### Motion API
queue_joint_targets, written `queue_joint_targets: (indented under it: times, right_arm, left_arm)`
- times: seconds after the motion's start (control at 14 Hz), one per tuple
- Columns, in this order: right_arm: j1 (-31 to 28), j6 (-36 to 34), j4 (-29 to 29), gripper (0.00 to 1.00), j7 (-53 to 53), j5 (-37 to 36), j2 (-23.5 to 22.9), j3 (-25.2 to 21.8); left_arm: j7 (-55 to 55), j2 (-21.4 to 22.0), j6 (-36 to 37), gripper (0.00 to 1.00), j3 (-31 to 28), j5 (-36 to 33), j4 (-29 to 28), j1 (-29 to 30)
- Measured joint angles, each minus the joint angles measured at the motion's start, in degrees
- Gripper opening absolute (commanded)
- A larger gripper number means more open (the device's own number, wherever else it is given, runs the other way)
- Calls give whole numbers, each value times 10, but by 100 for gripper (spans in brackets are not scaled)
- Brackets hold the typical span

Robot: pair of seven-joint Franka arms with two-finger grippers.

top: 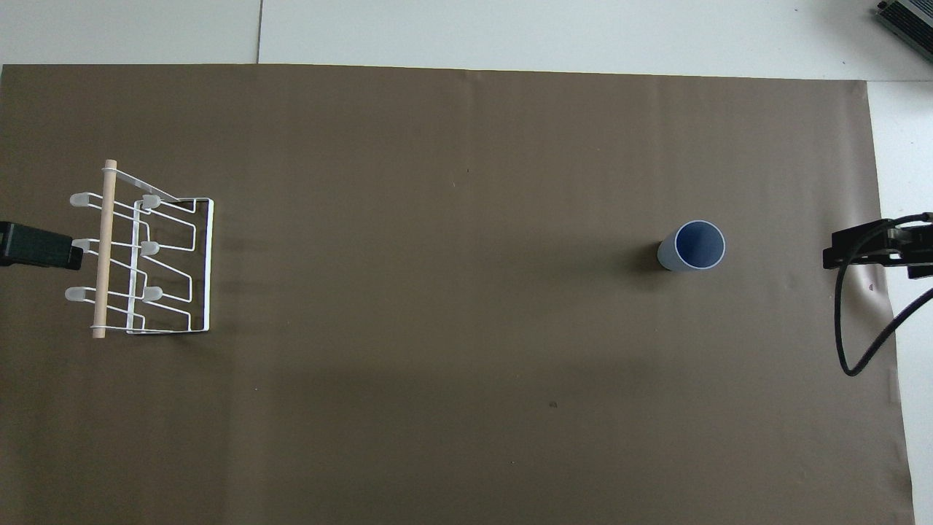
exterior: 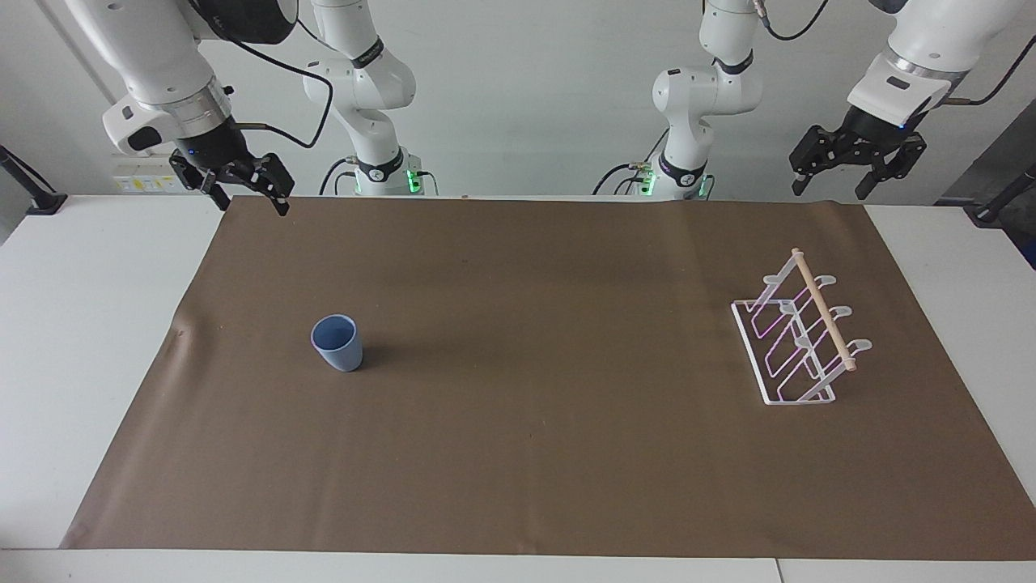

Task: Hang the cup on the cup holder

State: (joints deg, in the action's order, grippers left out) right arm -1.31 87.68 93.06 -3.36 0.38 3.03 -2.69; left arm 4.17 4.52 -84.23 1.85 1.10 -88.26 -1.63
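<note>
A big brown mat (exterior: pixel 534 380) covers most of the white bench (exterior: pixel 73 324). The mat's middle is bare, so there is lots of open room between the two things on it.

The cup (exterior: pixel 337 342) is light blue. It stands upright on the mat with its mouth up, toward the right arm's end of the bench. It is well away from every edge of the mat, and nothing stands around it.

The cup holder (exterior: pixel 797 340) is a white wire rack with a wooden stick along its top. It sits on the mat toward the left arm's end of the bench, close to the mat's edge there. The cup and the cup holder are well apart, with only bare mat between them.

The right tool (exterior: pixel 247 193) hangs in the air over the mat, near the middle of the edge at its own end. Its fingers are apart and it holds nothing.

The left tool (exterior: pixel 834 182) hangs in the air over the mat, near the edge at its own end. Its fingers are apart too, with nothing between them. It touches nothing.
</note>
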Motion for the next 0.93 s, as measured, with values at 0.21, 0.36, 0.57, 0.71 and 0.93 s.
queue_joint_targets:
  times: [0.21,0.36,0.57,0.71,0.93]
  right_arm:
    - [0,0,0,100,0,0,0,-1]
    - [0,0,0,100,0,0,0,-1]
    - [0,0,0,100,0,0,0,-1]
    - [0,0,0,100,0,0,0,-1]
    - [0,0,7,100,0,0,1,-1]
  left_arm:
    - [0,0,0,100,0,0,0,0]
    - [0,0,0,100,0,0,0,0]
    - [0,0,0,100,0,0,0,0]
    - [0,0,0,100,0,0,0,0]
    - [0,0,0,100,0,0,0,0]
